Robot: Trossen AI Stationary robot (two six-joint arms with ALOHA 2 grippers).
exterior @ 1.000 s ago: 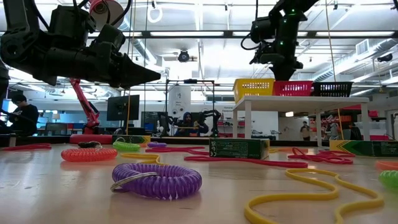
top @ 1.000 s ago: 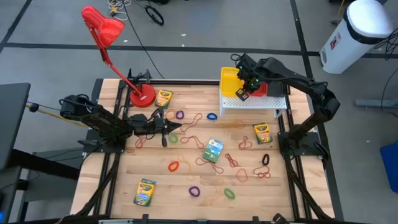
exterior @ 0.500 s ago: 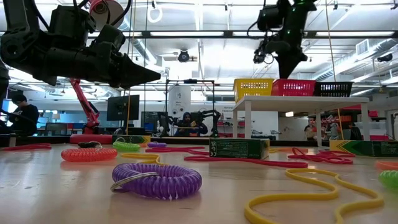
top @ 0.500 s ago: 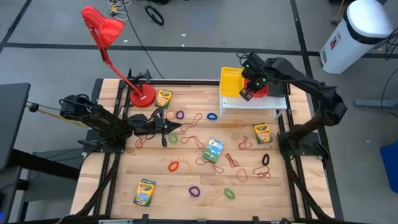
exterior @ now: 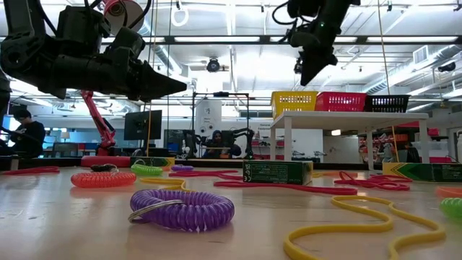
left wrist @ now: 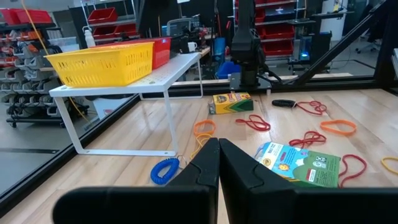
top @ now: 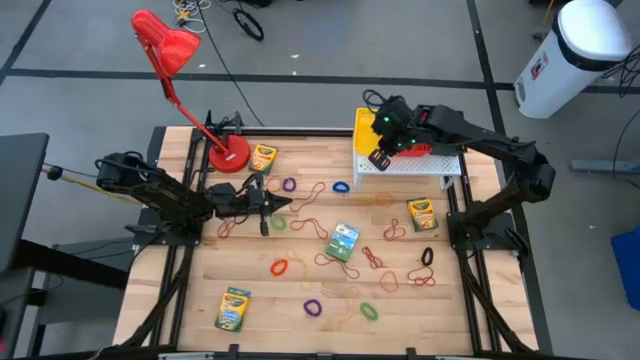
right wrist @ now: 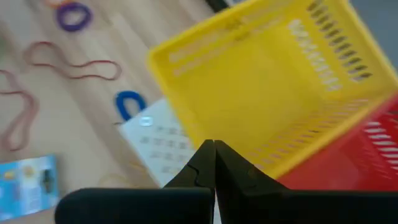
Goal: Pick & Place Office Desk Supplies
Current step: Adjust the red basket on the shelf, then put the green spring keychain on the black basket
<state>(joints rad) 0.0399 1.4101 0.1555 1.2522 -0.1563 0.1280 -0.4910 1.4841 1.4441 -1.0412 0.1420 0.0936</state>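
We see R gripper (top: 379,158) pressed together, empty, above yellow basket's (top: 368,135) front rim; L gripper (top: 285,205) pinched closed mid-table, bands around.

Two matte black jointed arms, green lights glowing on one wrist, ending in tapered black fingers (left wrist: 239,171).

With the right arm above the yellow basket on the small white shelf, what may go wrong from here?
1. The right gripper, fingers shut and empty, hangs at the yellow basket near the white shelf edge; descending, it might push the basket off.
2. The blue coil band lies close beside the shelf leg, leaving little room for the fingers.
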